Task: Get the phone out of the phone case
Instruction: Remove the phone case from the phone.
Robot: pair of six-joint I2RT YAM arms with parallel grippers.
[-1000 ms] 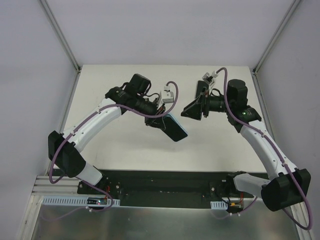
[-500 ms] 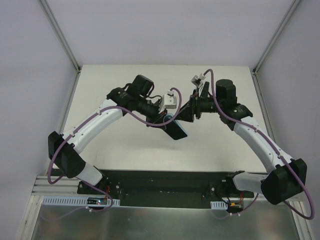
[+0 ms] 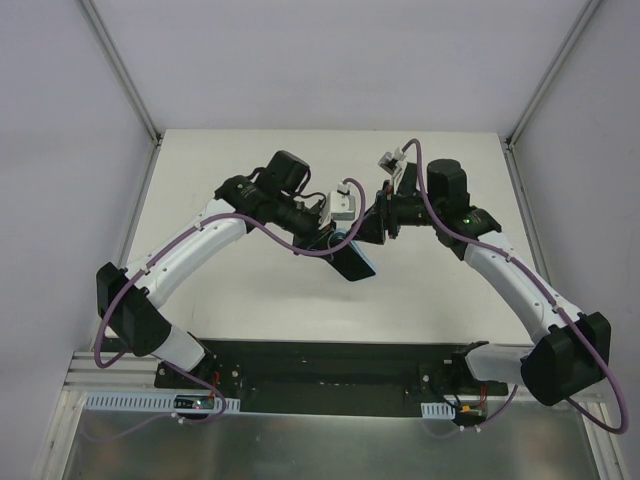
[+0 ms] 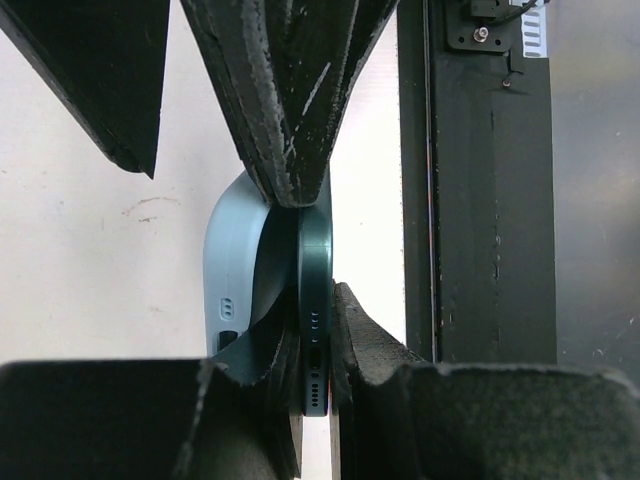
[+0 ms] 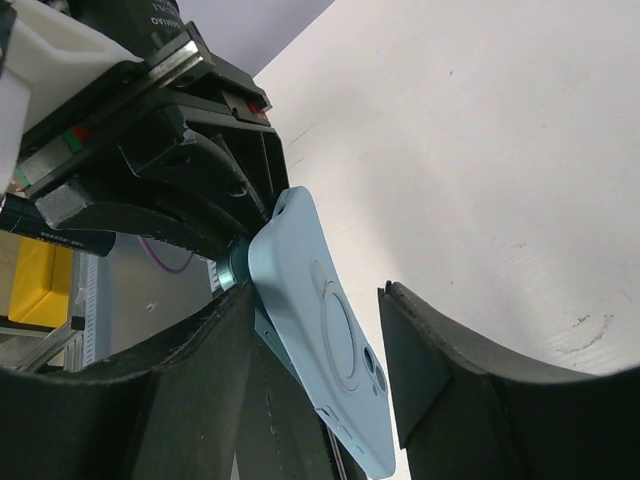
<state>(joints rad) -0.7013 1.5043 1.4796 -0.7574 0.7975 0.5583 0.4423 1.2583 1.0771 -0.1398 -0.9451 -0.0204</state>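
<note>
the light blue phone case (image 5: 322, 340) holds the dark teal phone (image 4: 318, 285), but not snugly. seen edge-on from the left wrist, the back of the case bows away from the phone, with a dark gap between them. close to that camera the two stand apart, with a finger of the left gripper between them. both hang in the air above the white table (image 3: 250, 180), near its middle, between the two arms.

the left gripper (image 4: 315, 335) is clenched on the phone alone, one pad in the gap between case and phone and the other on the phone's opposite face. the right gripper (image 5: 318, 300) is spread wide, grasps nothing and straddles the free end of the case. one of its fingers (image 4: 290, 110) comes in with its tip at the seam where case and phone part, touching there. its other finger (image 4: 100, 80) stands well off to the side, touching nothing.

from the right wrist the back of the case shows its ring mark and camera cut-out. a clear strip of table shows between the case and the finger (image 5: 450, 380) on that side.
</note>
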